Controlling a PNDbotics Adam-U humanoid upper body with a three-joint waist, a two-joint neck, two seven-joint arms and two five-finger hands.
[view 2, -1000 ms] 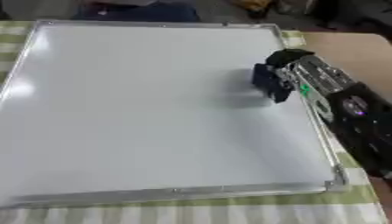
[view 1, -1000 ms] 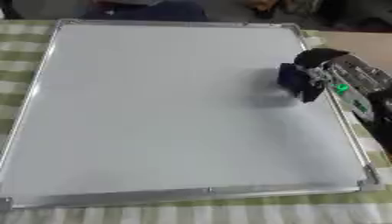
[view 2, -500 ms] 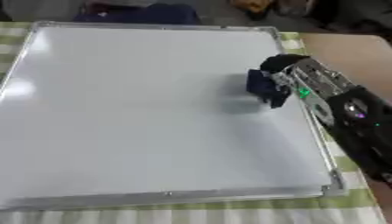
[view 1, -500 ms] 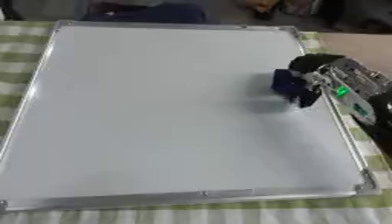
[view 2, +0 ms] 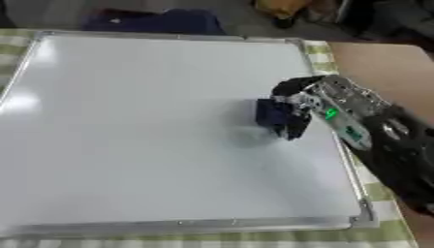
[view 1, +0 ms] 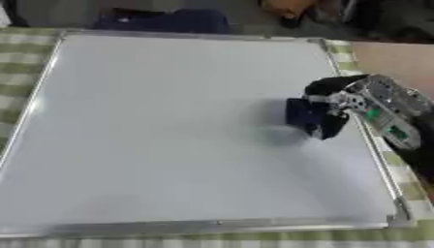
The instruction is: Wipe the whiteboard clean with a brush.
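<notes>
A large whiteboard point(view 1: 152, 131) with a silver frame lies flat on a green checked cloth and fills most of both views; its surface looks blank. My right hand point(view 1: 339, 99) reaches in from the right edge with its fingers curled round a dark blue brush point(view 1: 303, 116). The brush presses on the board at its right side, about mid-height. My left hand shows in neither view.
The checked tablecloth point(view 1: 15, 63) borders the board on the left and along the front. A brown surface point(view 2: 381, 68) lies beyond the board's right edge. Dark shapes point(view 1: 161, 19) sit past the far edge.
The right hand has slid the brush leftward and slightly toward the front across the board. The whole picture has also shifted a little, so the camera moved.
</notes>
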